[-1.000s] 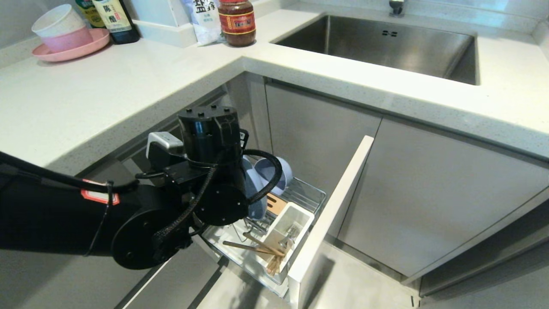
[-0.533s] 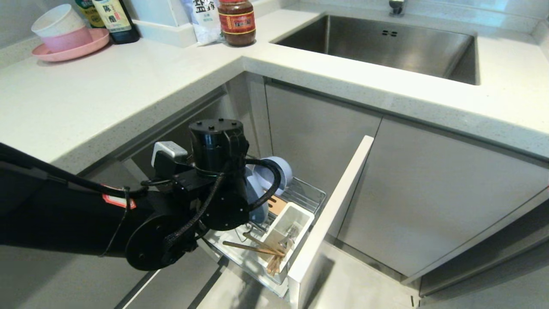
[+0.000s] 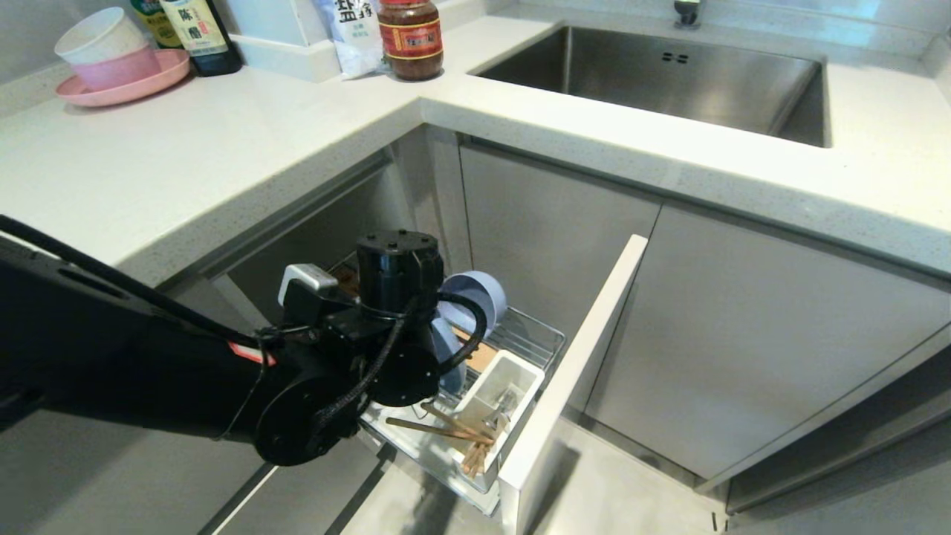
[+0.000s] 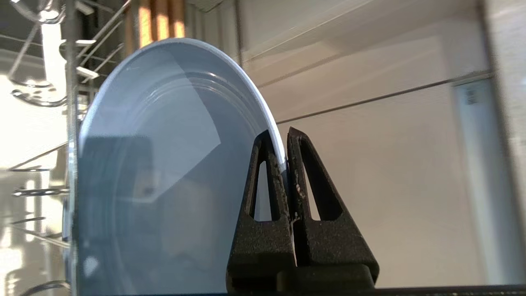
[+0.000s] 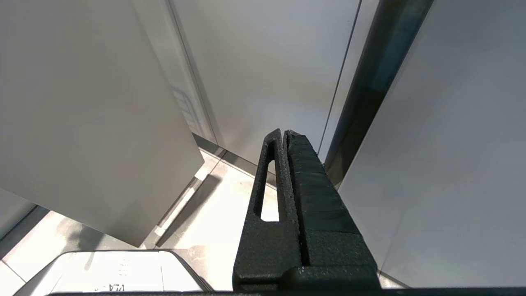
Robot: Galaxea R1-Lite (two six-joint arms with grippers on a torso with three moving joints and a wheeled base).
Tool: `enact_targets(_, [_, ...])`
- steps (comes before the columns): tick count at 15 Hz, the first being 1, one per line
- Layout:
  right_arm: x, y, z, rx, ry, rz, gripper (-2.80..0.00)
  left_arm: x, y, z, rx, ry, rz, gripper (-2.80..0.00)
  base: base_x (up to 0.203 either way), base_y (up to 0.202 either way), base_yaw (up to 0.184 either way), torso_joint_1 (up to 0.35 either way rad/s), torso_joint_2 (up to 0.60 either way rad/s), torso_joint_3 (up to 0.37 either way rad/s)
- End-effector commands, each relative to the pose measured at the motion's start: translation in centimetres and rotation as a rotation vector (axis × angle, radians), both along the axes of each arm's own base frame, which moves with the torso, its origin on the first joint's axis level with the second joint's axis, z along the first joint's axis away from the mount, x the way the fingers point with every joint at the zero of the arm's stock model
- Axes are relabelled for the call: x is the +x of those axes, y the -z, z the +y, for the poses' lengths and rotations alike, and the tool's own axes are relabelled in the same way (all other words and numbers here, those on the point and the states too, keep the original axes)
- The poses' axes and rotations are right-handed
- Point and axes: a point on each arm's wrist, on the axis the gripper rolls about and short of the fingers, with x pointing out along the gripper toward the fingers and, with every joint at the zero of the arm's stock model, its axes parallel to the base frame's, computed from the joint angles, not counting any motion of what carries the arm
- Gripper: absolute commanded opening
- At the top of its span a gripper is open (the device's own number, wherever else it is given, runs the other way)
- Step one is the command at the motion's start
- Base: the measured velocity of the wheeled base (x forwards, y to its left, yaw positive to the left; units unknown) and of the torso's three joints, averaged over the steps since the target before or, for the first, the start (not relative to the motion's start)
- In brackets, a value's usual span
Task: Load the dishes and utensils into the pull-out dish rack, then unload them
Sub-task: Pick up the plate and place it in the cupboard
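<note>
The pull-out dish rack (image 3: 536, 336) stands drawn out below the counter, its pale front panel (image 3: 576, 368) to the right. My left arm (image 3: 394, 297) reaches down into it. The left gripper (image 4: 279, 133) is shut on the rim of the light-blue plate (image 4: 164, 164), which stands on edge among the chrome wires (image 4: 70, 123). Part of the plate (image 3: 448, 357) shows past the wrist. Behind it the blue-grey bowl (image 3: 475, 293) leans on its side. Chopsticks (image 3: 438, 429) lie across the white utensil cup (image 3: 494, 390), which holds metal utensils (image 3: 507, 405). The right gripper (image 5: 283, 132) is shut and empty, near grey cabinet doors.
The counter edge (image 3: 297, 200) overhangs the rack's left side. A pink plate with stacked bowls (image 3: 119, 70), bottles (image 3: 200, 33) and a jar (image 3: 411, 37) stand at the back of the counter. The sink (image 3: 669, 74) is at the back right. Grey doors (image 3: 743, 334) flank the rack.
My left arm has sunk and shifted right, deeper into the rack, carrying the plate with it. The bowl, cup and chopsticks have stayed put.
</note>
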Motion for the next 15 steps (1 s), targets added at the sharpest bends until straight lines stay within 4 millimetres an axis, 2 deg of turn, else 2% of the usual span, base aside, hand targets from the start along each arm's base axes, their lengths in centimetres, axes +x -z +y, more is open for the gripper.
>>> enact_targets(1, [-0.02, 0.05, 0.0, -0.001, 0.0, -0.003, -2.8, 0.46, 1.0, -0.22, 0.01, -0.011, 0.016, -2.8, 0.0, 0.0, 0.0, 0.0, 0.0, 0.0])
enact_targets(5, [-0.02, 0.05, 0.0, 0.001, 0.0, -0.003, -2.8, 0.96, 1.9, -0.23, 0.027, -0.02, 0.034, -2.8, 0.0, 0.0, 0.0, 0.0, 0.0, 0.0])
enact_targets(11, [-0.02, 0.05, 0.0, -0.001, 0.0, -0.003, -2.8, 1.02, 1.88, -0.14, 0.03, -0.022, 0.036, -2.8, 0.0, 0.0, 0.0, 0.0, 0.0, 0.0])
enact_targets(12, [-0.02, 0.05, 0.0, -0.001, 0.0, -0.003, -2.8, 1.01, 1.87, -0.13, 0.031, -0.021, 0.036, 0.0, 0.0, 0.0, 0.0, 0.0, 0.0, 0.0])
enact_targets(15, [-0.02, 0.05, 0.0, -0.001, 0.0, -0.003, -2.8, 0.93, 1.77, -0.13, 0.035, -0.022, 0.036, 0.0, 0.0, 0.0, 0.0, 0.0, 0.0, 0.0])
